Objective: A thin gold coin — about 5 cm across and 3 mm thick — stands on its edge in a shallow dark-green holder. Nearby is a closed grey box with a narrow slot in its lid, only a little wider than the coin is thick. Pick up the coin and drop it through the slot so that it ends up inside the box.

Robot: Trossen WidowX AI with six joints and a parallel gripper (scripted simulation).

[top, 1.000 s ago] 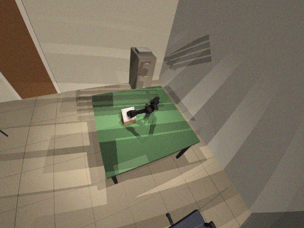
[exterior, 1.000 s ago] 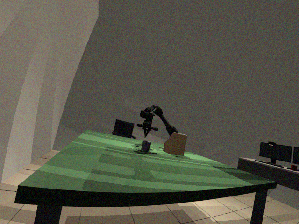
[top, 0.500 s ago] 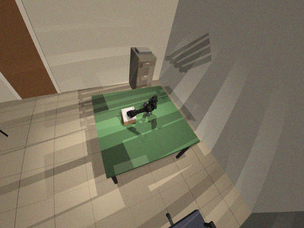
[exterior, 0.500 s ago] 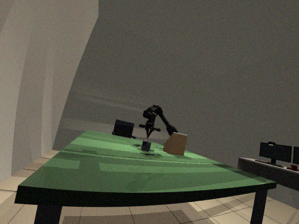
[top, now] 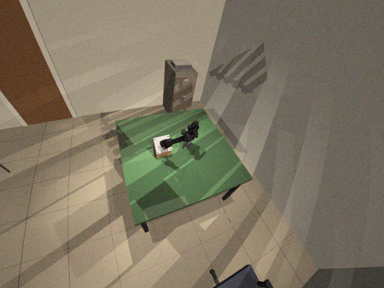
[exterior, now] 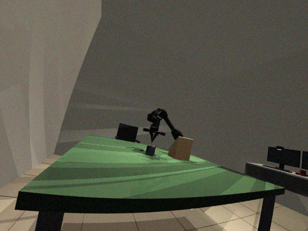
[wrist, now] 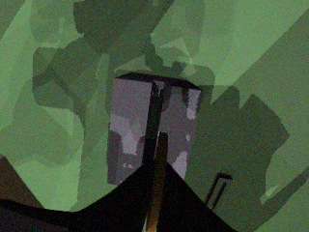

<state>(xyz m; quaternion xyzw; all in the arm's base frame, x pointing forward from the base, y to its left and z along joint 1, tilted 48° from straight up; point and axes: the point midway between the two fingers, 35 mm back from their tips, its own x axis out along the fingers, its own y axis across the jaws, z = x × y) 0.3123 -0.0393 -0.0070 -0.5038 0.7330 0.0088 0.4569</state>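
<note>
Gripper (wrist: pixel 154 209) clenched on the gold coin (wrist: pixel 157 181), held edge-on above the grey box (wrist: pixel 154 130) and its dark slot (wrist: pixel 154 123) — near the green desk's (exterior: pixel 124 173) middle. Coin looks stiff, thin, slippery — best pinched flat across both faces.

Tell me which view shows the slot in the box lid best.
The wrist view: the slot runs as a dark line down the grey box lid, with the coin held edge-on in the tool above it. The exterior view shows only the box's side; the top view shows it tiny, mostly hidden.
</note>
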